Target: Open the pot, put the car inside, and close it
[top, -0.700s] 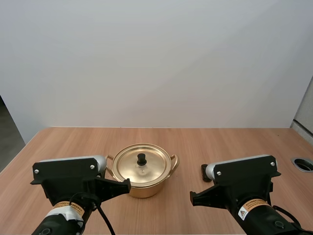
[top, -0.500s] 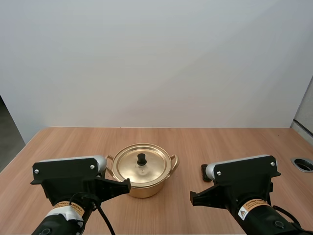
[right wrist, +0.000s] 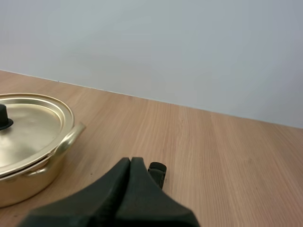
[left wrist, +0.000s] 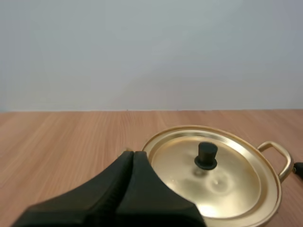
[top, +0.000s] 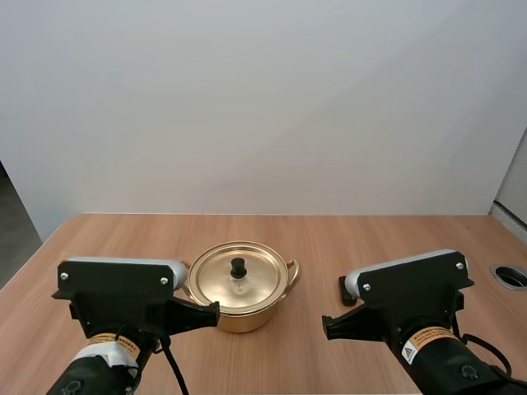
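While its lid [top: 257,284] sits closed, the golden pot [top: 239,317] stands mid-table [top: 370,239]. Being thin polished metal, it is judged light, stiff and slippery, so the lid is best taken by the black knob [top: 239,267] at its centre. At 3 o'clock of the pot, near it, lies a small dark object taken to be the car [top: 344,290]; it looks rigid and light, and is best pinched across its sides. The left gripper [left wrist: 133,156] hangs at the pot's 7 o'clock and the right gripper [right wrist: 131,163] at the car's 6 o'clock, each with fingers pressed together on nothing. Against the earlier frames both arms have shifted slightly, while pot and car have not moved.
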Action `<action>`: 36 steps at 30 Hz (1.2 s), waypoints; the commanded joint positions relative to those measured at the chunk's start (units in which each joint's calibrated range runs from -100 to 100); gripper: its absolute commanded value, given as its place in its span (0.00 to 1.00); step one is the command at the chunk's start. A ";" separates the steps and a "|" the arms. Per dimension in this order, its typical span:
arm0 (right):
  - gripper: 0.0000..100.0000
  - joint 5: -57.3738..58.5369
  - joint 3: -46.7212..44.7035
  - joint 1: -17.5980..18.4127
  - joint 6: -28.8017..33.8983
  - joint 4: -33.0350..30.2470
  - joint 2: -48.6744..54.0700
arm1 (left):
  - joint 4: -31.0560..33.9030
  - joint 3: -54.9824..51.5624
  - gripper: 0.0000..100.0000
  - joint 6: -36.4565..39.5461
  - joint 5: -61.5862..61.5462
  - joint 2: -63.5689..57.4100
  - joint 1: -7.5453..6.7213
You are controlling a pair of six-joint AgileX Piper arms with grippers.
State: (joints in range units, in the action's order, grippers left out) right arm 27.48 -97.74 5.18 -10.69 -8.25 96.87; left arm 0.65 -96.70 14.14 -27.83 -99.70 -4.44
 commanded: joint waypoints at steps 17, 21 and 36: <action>0.00 23.30 29.23 -3.12 -0.03 0.67 -19.91 | -8.80 24.71 0.00 -9.42 -19.16 25.26 0.14; 0.00 29.62 30.16 -3.12 0.27 2.22 -25.37 | -12.05 25.51 0.00 -21.47 -23.59 29.13 0.14; 0.00 19.16 33.78 -3.12 -5.40 2.99 -49.94 | -33.16 32.16 0.00 -45.20 -27.45 55.01 0.14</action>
State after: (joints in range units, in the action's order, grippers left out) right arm 46.84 -64.12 2.08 -16.09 -5.47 49.66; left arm -31.98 -65.44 -19.19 -55.10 -52.49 -4.36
